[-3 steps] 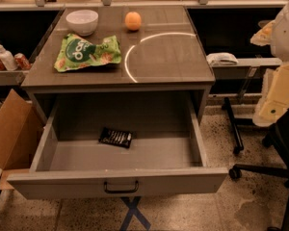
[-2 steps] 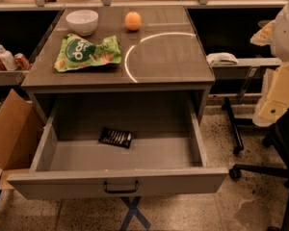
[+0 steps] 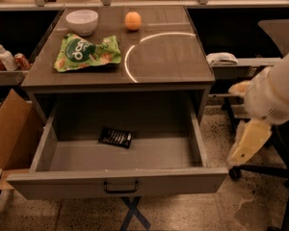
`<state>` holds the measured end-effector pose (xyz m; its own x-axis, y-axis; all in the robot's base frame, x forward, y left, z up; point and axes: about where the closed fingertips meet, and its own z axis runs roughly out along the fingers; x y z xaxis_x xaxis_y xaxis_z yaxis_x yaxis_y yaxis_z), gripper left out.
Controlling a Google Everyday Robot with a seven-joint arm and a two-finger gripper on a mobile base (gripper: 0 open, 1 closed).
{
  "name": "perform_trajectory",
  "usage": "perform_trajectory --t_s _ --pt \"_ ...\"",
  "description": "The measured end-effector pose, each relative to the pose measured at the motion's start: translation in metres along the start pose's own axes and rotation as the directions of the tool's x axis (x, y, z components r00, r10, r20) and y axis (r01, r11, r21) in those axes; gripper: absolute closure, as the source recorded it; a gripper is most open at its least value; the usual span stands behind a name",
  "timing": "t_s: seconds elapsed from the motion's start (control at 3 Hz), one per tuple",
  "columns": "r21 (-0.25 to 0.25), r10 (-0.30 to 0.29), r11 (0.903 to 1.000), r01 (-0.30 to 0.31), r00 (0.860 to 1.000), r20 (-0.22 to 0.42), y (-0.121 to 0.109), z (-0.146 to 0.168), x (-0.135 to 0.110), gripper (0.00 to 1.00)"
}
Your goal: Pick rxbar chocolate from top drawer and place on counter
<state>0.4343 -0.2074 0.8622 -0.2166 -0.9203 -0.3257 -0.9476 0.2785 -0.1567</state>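
Well right of the open drawer (image 3: 183,179), beside the counter (image 3: 168,57), the gripper (image 3: 248,141) hangs.
Rxbar (image 3: 115,137) lies flat on the drawer floor, left of centre; the gripper is fully open.

One each: bowl (image 3: 82,21), orange (image 3: 132,20), bag (image 3: 86,53), rxbar (image 3: 115,137); tool (image 3: 248,142) right.

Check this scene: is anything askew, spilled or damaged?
Nothing spilled. The dark bar lies skewed in the open drawer; the green bag sits crumpled on the counter. The end effector hangs right of the drawer.
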Motion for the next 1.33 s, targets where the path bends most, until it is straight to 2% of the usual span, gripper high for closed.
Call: perform_trajectory --t_s 0.33,0.67,1.33 --pt "-0.103 0.059 0.9936 -0.046 0.990 0.128 0.036 0.093 0.013 0.00" --pt "-0.082 0.087 0.9939 -0.075 0.982 0.166 0.034 0.117 0.014 0.00" --pt "-0.084 0.080 0.9943 -0.065 0.979 0.185 0.028 0.125 0.009 0.00"
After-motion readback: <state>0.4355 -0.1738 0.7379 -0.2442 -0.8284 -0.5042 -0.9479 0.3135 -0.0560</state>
